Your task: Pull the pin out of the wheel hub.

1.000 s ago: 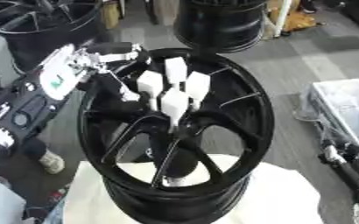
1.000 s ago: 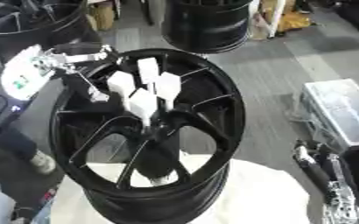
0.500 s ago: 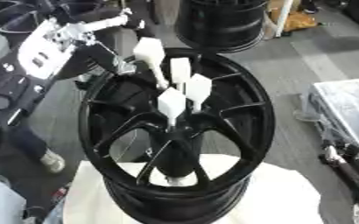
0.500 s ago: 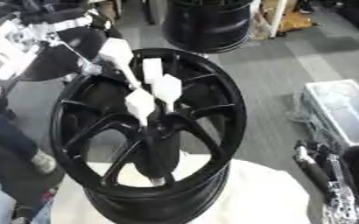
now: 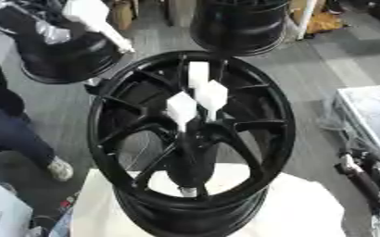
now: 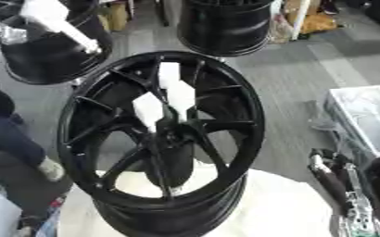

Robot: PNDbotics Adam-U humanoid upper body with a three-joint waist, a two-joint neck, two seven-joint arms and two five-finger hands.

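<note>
My left hand [image 5: 15, 14] was raised at the upper left corner, and I could not tell if its fingers were curled or straight. One white pin [image 5: 96, 21] was at this hand, lifted clear of the black wheel hub [image 5: 192, 139], with its thin end pointing down to the right. Below and right of my hand, three more white pins [image 5: 198, 95] stood upright in the hub. My right hand [image 5: 368, 178] showed at the lower right edge; its fingers were unclear.
</note>
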